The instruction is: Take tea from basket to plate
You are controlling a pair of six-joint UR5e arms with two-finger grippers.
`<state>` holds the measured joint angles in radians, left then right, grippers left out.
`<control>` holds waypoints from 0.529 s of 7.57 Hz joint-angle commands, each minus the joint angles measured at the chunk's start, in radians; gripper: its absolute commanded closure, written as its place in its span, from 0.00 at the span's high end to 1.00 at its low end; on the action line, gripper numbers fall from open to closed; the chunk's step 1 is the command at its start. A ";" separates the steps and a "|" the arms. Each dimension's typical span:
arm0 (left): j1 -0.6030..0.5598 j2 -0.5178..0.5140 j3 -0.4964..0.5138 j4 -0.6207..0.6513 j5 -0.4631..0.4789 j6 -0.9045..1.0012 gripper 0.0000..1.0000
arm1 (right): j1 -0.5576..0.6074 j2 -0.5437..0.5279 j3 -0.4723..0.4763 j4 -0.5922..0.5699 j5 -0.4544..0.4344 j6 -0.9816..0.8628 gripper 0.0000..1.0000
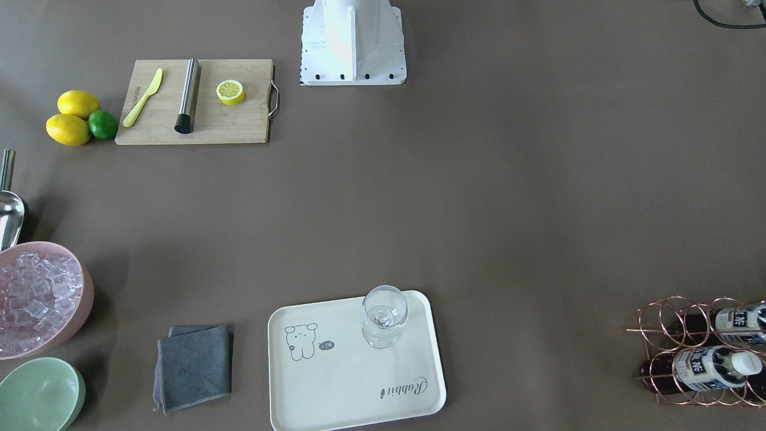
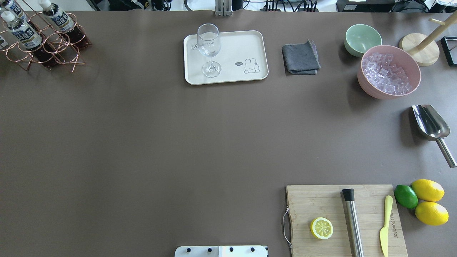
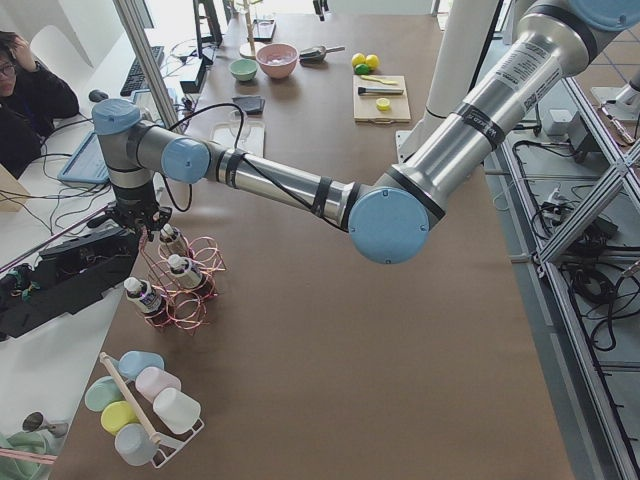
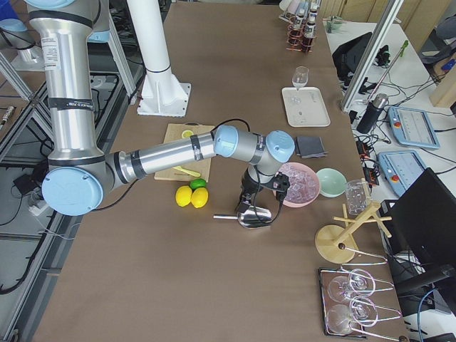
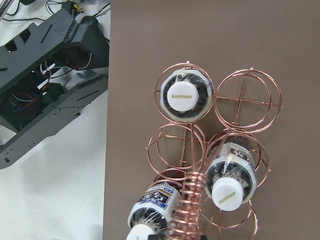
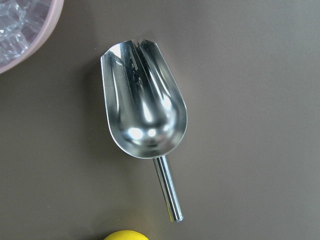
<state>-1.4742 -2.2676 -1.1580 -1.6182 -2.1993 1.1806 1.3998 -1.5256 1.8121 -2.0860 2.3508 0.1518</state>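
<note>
Three tea bottles [image 5: 186, 95] [image 5: 230, 177] [image 5: 152, 212] with white caps stand in the copper wire basket [image 5: 247, 100] at the table's far left corner [image 2: 46, 50]. The left wrist view looks straight down on them and shows my fingertips at its bottom edge. In the exterior left view my left gripper [image 3: 140, 222] hangs just above the basket [image 3: 185, 310]; it is shut on the basket's copper handle. The cream plate [image 2: 235, 46] lies at the far middle with a wine glass [image 2: 209, 46] on it. My right gripper [image 4: 256, 196] hovers over a steel scoop [image 6: 145, 110]; I cannot tell its state.
A pink bowl of ice [image 2: 389, 71], a green bowl [image 2: 362, 39] and a grey cloth [image 2: 300, 57] lie right of the plate. A cutting board [image 2: 342, 217] holds a lemon half, a steel rod and a knife. Lemons and a lime [image 2: 405, 196] lie beside it. A person [image 3: 30, 95] sits past the table's edge.
</note>
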 commanded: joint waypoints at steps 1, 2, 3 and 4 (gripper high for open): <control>-0.034 -0.001 -0.127 0.259 0.004 0.026 0.00 | 0.008 -0.001 -0.002 0.001 -0.001 0.000 1.00; -0.038 -0.010 -0.173 0.390 0.003 0.122 0.00 | 0.016 -0.002 0.000 0.000 -0.001 0.000 1.00; -0.044 -0.015 -0.178 0.405 0.003 0.132 0.00 | 0.019 -0.002 0.000 0.000 -0.002 0.000 1.00; -0.058 -0.030 -0.230 0.525 0.004 0.136 0.00 | 0.019 -0.002 0.000 0.000 -0.004 0.000 1.00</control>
<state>-1.5139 -2.2796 -1.3217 -1.2489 -2.1965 1.2890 1.4158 -1.5275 1.8113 -2.0860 2.3492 0.1518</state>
